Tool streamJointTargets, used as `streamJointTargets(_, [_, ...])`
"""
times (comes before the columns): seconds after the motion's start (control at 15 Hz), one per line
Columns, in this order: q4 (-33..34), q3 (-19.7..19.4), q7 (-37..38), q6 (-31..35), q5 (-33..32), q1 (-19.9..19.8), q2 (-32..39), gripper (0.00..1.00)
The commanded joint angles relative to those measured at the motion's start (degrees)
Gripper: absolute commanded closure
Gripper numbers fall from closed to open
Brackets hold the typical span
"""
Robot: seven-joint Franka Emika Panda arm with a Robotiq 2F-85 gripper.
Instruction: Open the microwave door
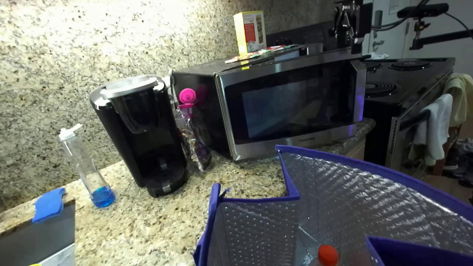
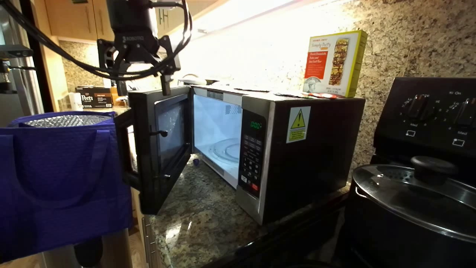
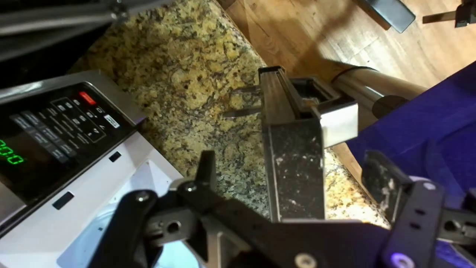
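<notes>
The microwave (image 2: 312, 156) stands on the stone counter with its lit inside and glass turntable showing; it is also in an exterior view (image 1: 203, 79). Its door (image 2: 169, 134) stands swung well out from the body, with the loop handle (image 2: 126, 152) on its outer side. The door's silver front and dark window (image 1: 288, 103) face the camera in an exterior view. My gripper (image 2: 144, 87) points down over the door's free-end top edge, fingers wide apart. In the wrist view the door's top edge (image 3: 293, 149) runs between the open fingers (image 3: 292, 171), touching neither.
A purple insulated bag (image 2: 67, 178) stands just outside the door. A coffee maker (image 1: 140, 136) and a bottle with blue liquid (image 1: 90, 173) stand beside the microwave. A snack box (image 2: 334, 63) is on top of it. A stove with a lidded pot (image 2: 412, 208) is on its other side.
</notes>
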Motion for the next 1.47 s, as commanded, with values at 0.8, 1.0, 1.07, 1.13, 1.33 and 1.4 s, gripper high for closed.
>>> streamJointTargets(0.8, [0.4,7.4,8.0,-9.6,0.1,0.9,0.4,0.00])
streamJointTargets(1.0, [0.6,8.7,0.9,-7.5,-1.9,2.7,0.1,0.00])
streamJointTargets(1.07, [1.5,9.0,-0.8,-7.5,-2.1,3.3,0.6,0.00])
streamJointTargets(1.13, [2.4,9.3,-2.7,-7.6,-2.2,4.1,1.3,0.00])
streamJointTargets(1.33, [3.7,10.3,-8.2,-8.0,-2.2,6.0,2.1,0.00])
streamJointTargets(1.4, [3.5,10.5,-9.4,-7.5,-1.8,6.3,2.1,0.00])
